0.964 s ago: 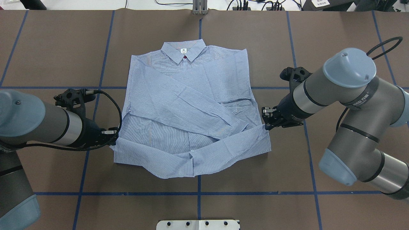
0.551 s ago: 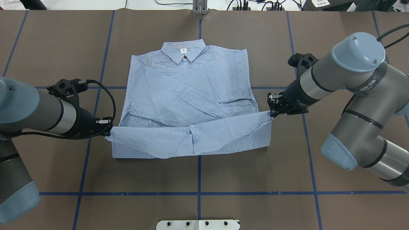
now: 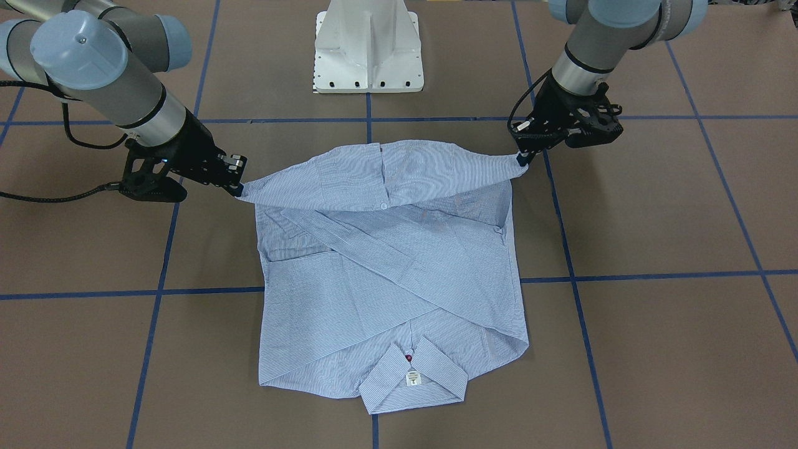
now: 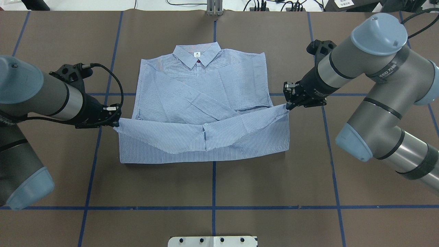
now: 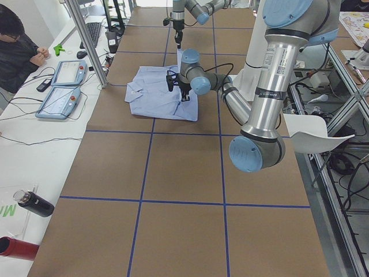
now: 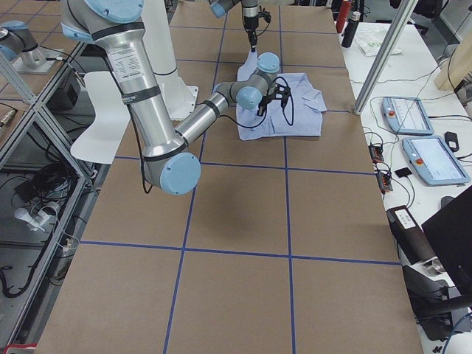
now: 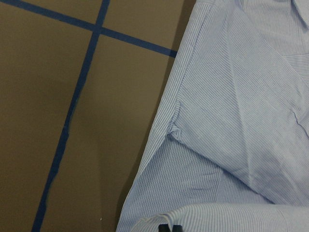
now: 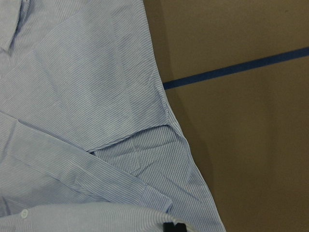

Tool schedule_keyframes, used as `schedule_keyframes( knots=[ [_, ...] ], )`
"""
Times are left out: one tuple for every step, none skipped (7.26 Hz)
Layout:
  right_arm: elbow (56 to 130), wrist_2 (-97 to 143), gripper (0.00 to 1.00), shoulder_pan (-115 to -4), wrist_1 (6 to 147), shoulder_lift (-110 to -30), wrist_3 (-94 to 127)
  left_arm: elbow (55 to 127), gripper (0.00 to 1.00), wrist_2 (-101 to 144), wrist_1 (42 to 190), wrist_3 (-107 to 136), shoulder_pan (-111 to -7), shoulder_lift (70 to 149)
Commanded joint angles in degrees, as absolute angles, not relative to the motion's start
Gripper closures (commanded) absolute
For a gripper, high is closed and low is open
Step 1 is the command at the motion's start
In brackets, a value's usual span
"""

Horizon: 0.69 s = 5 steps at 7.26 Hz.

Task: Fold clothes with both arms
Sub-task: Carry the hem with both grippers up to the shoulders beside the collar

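The striped blue shirt [image 4: 202, 103] lies face up on the brown table [image 4: 274, 178], collar at the far side, sleeves crossed over the chest. Its near hem [image 4: 202, 135] is lifted and carried over the body. My left gripper [image 4: 116, 124] is shut on the hem's left corner; in the front view it [image 3: 522, 157] is on the right. My right gripper [image 4: 287, 106] is shut on the hem's right corner; in the front view [image 3: 240, 189] it is on the left. The wrist views show the shirt below [image 7: 231, 121] [image 8: 87, 125] and the held hem at the bottom edge.
The white robot pedestal [image 3: 369, 47] stands at the table's near edge behind the shirt. Blue tape lines [image 4: 212, 207] grid the table. An operator [image 5: 17, 52], tablets [image 5: 63, 86] and bottles [image 5: 31, 203] are on a side bench beyond the far edge.
Both grippers have moved away from the robot toward the collar, carrying the hem with them. The lifted hem now covers more of the shirt's lower part and the fold line is straight.
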State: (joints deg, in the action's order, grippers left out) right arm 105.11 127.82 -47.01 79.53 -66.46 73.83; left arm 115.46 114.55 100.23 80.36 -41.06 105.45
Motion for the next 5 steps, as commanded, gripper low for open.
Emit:
schedule_keyframes(
  knots=[
    [101.27,127.97,1.0,-48.77,79.45,-63.38,73.83,110.41,1.0,114.61,100.98,80.42,-43.5,109.41],
    [98.73,127.97,1.0,-49.65,79.37,-61.28,73.83,107.61,1.0,114.7,101.16,80.42,-44.9,111.51],
    [97.22,127.97,1.0,-50.35,79.37,-60.04,73.74,106.27,1.0,115.48,102.55,80.42,-46.91,112.06],
    [96.6,128.14,1.0,-51.32,79.28,-59.86,73.74,105.3,1.0,117.84,103.87,79.46,-49.2,112.06],
    [96.42,128.41,1.0,-52.29,79.28,-59.85,73.65,104.86,1.0,120.04,103.8,75.62,-51.92,112.06]
  ],
)
